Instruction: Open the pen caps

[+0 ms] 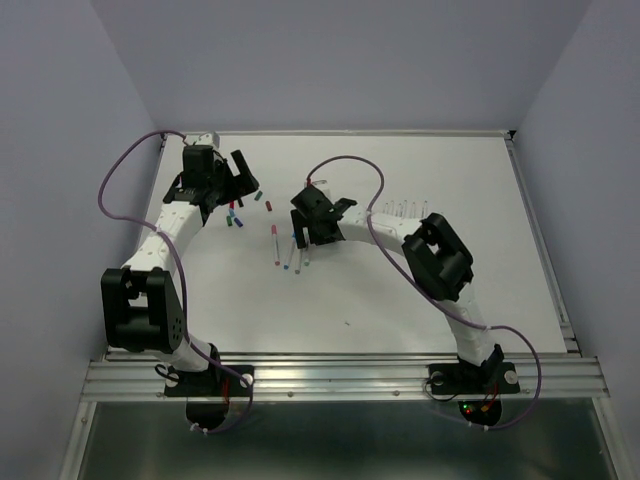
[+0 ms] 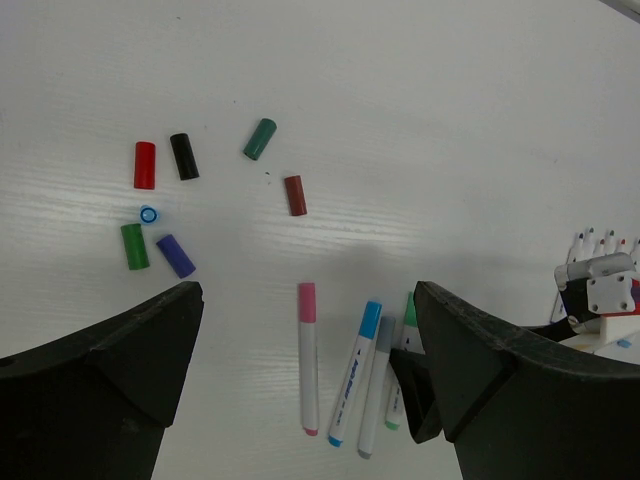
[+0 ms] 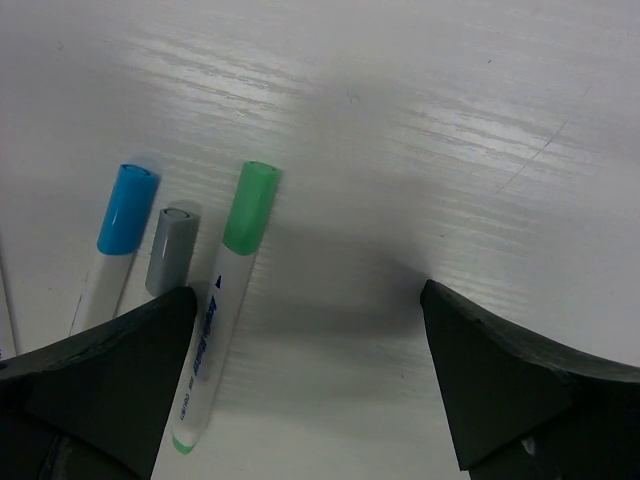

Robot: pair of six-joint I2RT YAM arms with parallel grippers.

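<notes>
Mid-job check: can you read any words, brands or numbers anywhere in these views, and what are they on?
No text can be read.
green-capped pen: blue print along the white barrel, too blurred to read.
blue-capped pen: blue print along the white barrel, too small to read.
No other lettering, numbers or signs show in any view.

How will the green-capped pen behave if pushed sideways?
The green-capped pen lies flat on the smooth table and looks round, so it would probably roll. Its slim plastic barrel seems stiff and light. Glossy, it may slip in a grip.
</notes>
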